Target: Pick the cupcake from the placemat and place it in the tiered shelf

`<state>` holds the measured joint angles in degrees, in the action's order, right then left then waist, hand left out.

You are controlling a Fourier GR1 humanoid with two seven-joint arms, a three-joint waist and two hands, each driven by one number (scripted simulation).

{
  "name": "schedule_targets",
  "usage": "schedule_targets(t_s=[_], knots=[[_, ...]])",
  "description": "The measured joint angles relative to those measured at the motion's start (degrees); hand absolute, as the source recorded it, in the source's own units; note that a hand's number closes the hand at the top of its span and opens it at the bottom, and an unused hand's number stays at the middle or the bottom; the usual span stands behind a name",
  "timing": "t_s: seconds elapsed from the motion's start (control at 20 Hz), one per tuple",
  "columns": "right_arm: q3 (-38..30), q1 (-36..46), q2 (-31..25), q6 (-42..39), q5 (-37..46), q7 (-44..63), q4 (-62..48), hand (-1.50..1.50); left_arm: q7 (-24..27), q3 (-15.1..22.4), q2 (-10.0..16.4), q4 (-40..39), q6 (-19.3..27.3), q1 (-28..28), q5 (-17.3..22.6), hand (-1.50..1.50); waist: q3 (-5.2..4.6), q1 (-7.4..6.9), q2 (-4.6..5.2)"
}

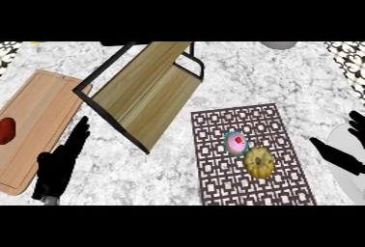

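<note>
- The left hand (pixel 61 166) was open, fingers straight, at the cutting board's (pixel 43 111) right edge.
- The shelf (pixel 149 91) stood mid-counter.
- The cupcake (pixel 236 143) sat on the placemat (pixel 221 125), just beside a small pumpkin (pixel 258 161).
- The right hand (pixel 339 158) was open, fingers spread.

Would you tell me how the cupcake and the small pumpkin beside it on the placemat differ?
The cupcake has pink icing, a red dot and a teal rim; the small pumpkin is yellow-green with a ridged top. The cupcake looks smaller than the pumpkin. The cupcake lies nearer the tiered shelf; the pumpkin nearer the robot. Both sit on the placemat.
</note>
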<state>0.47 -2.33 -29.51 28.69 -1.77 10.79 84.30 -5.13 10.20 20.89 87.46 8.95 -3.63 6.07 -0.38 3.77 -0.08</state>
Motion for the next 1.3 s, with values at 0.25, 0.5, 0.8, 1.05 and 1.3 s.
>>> schedule_targets(t_s=[0.25, 0.5, 0.8, 1.05, 1.3], knots=[[2.2, -4.9, 3.5, 0.3, -0.6, -0.7, 10.9, -1.5, 1.1, 1.6, -1.7, -4.5, -2.9, 2.3, -0.3, 0.0, 0.23, -1.8, -0.04], [7.8, -6.4, 1.5, -1.5, 3.5, 8.0, 22.6, -1.5, 1.8, 2.0, -2.7, -7.2, -4.5, 4.2, -0.9, 0.0, 0.25, -2.83, -0.03], [14.0, -3.1, -7.2, -8.7, 9.1, 28.7, 29.8, -1.5, 2.1, 2.5, -3.3, -7.8, -5.1, 4.9, -1.5, 0.0, 0.02, -4.04, 0.09], [18.2, 1.4, -16.0, -16.7, 17.6, 44.0, 29.8, -1.5, 2.4, 3.3, -3.5, -8.3, -5.4, 5.3, -2.3, 0.0, -0.16, -5.47, 0.3], [23.7, 10.9, -16.2, -23.7, 23.2, 53.8, 27.7, -1.5, 2.3, 3.4, -3.7, -8.8, -6.3, 6.7, -2.3, 0.0, -0.05, -6.68, 0.49]])
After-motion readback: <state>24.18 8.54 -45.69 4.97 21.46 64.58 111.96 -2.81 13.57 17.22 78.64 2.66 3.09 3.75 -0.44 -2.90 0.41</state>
